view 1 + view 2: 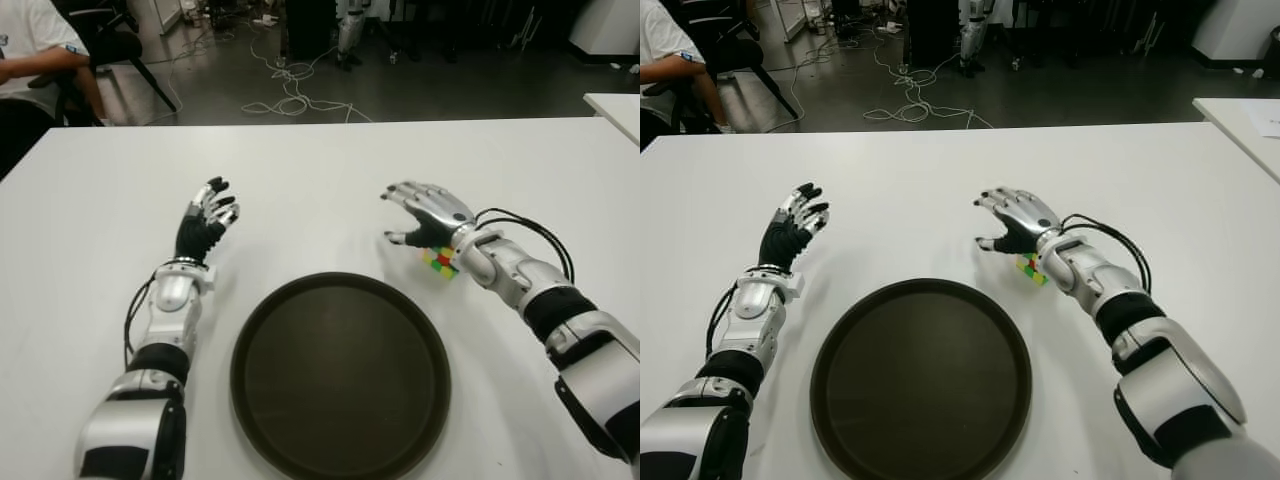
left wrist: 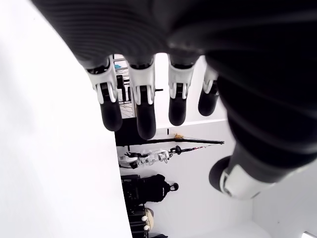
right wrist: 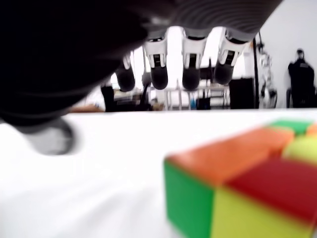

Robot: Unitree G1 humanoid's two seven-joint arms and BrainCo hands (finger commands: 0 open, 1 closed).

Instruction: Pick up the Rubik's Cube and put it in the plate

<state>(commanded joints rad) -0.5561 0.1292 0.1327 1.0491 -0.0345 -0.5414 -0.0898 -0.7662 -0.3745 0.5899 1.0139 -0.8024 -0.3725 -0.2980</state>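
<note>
A: Scene check. Biggest first?

B: White table fills the view. Dark round plate sits near centre, close to the robot, nothing in it.

A: Arms?

B: Right hand sits far-right of the plate, palm down, above the table. Fingers are spread and relaxed, holding nothing. Left hand shows far-left of the plate, fingers extended loose, holding nothing. It is raised above the table.

A: Cube?

B: Rubik's Cube is on the table, just right of the plate's far-right rim, apart from it. It lies under the right wrist, behind the palm, so the hand is past it on the far side. In the right wrist view it sits near the camera with orange, green, yellow and red faces showing, and the fingers are not touching it.

A: Anything else?

B: A person sits on a chair at far left beyond the table. Cables lie on the floor behind. The corner of another white table shows at far right.
</note>
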